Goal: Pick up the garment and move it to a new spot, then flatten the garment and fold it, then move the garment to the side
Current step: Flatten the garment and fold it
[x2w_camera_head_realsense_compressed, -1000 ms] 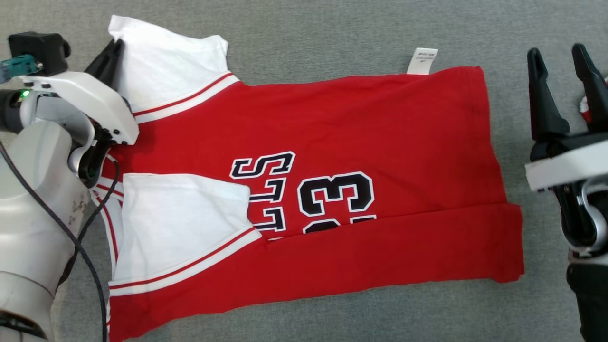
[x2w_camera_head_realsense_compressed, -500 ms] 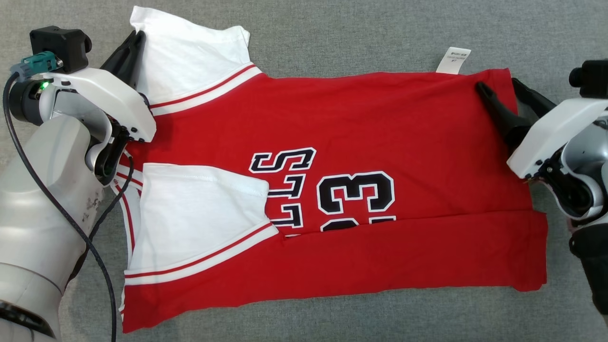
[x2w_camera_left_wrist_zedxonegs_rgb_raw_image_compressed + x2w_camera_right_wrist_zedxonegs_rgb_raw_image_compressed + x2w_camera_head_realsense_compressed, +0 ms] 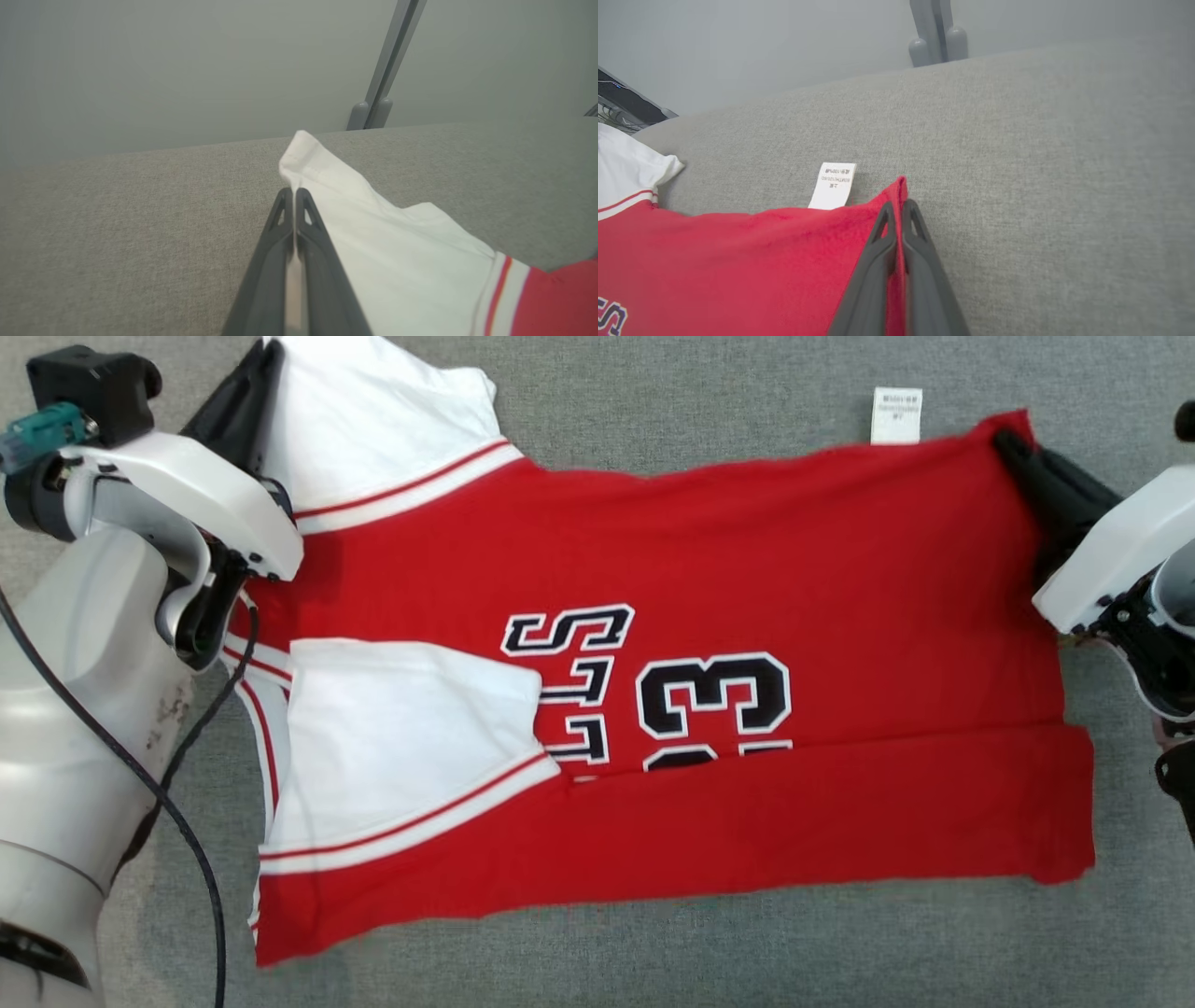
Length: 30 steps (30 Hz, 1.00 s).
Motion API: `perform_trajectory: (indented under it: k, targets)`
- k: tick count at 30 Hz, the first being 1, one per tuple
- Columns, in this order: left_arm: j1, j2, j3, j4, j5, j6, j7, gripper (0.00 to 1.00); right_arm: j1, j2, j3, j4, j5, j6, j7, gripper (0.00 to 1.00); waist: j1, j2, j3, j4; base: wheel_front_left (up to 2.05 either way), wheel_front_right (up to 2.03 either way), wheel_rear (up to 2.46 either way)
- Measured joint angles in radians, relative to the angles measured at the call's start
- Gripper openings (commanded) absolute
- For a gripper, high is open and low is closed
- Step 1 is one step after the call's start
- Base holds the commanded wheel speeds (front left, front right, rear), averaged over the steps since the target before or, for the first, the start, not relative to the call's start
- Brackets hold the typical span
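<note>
Left gripper [image 3: 294,192]: I find the two fingers pressed together on the hem edge of the upper white sleeve [image 3: 373,233]. A strip of white cloth shows between them in the left wrist view. From the tips the sleeve spreads away to the fingers' right and ends at a red-and-white band. Beyond the tips stands a grey post [image 3: 383,70].

Right gripper [image 3: 899,205]: I find the fingers pressed together on a red corner of the hem, with red cloth showing in the slit between them. The corner peaks up just past the tips. A white care label [image 3: 832,185] lies flat just to the left of the tips, on the grey fabric surface [image 3: 1041,163].

The garment [image 3: 709,569], a red jersey, lies spread on that surface between the two grippers. Its far edge runs from one pinched point to the other. The opposite long edge is folded over the body and covers the lower part of the black number print [image 3: 714,695]. A second white sleeve [image 3: 401,737] lies folded onto the chest, back from the left gripper's tips and beside its wrist. I cannot tell whether the far edge clears the surface along its middle.
</note>
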Motion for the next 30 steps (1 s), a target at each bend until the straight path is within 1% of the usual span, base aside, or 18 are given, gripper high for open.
perform_trajectory:
  k: [3,7,12,15,19,25,30]
  targets:
    - [-0.017,0.012,0.025,-0.036,0.008,0.0,-0.001,0.0,-0.007,-0.016,0.007,-0.029,0.0,0.0,-0.043,0.0,0.0,0.0,-0.006,0.005,0.0,0.0,0.0]
    - [-0.025,0.038,0.103,-0.126,0.057,0.001,-0.003,0.0,-0.018,-0.034,0.004,-0.063,0.015,0.0,-0.093,0.0,0.0001,0.0,-0.012,0.012,0.0,0.0,0.0]
    - [0.037,0.043,0.167,-0.233,0.121,0.008,-0.004,0.0,-0.001,-0.038,0.013,-0.065,0.024,0.0,-0.119,0.0,0.0,0.0,-0.018,0.014,0.0,0.0,0.0]
    - [0.092,0.059,0.211,-0.315,0.162,0.016,-0.004,0.0,0.021,-0.039,0.021,-0.081,0.028,0.0,-0.136,0.0,0.0,0.0,-0.023,0.013,0.0,0.0,0.0]
    - [0.213,0.072,0.266,-0.425,0.19,0.04,-0.004,0.0,0.074,-0.044,0.034,-0.131,0.036,0.0,-0.161,0.0,0.0,0.0,-0.035,0.013,0.0,0.0,0.0]
    - [0.419,0.087,0.349,-0.636,0.206,0.079,-0.004,0.0,0.194,-0.065,0.035,-0.22,0.044,0.0,-0.182,0.0,0.0,0.0,-0.048,0.019,0.0,0.0,0.0]
    - [0.579,0.108,0.383,-0.763,0.205,0.114,-0.004,0.0,0.274,-0.065,0.04,-0.27,0.03,0.0,-0.207,0.0,0.0,0.0,-0.053,0.015,0.0,0.0,0.0]
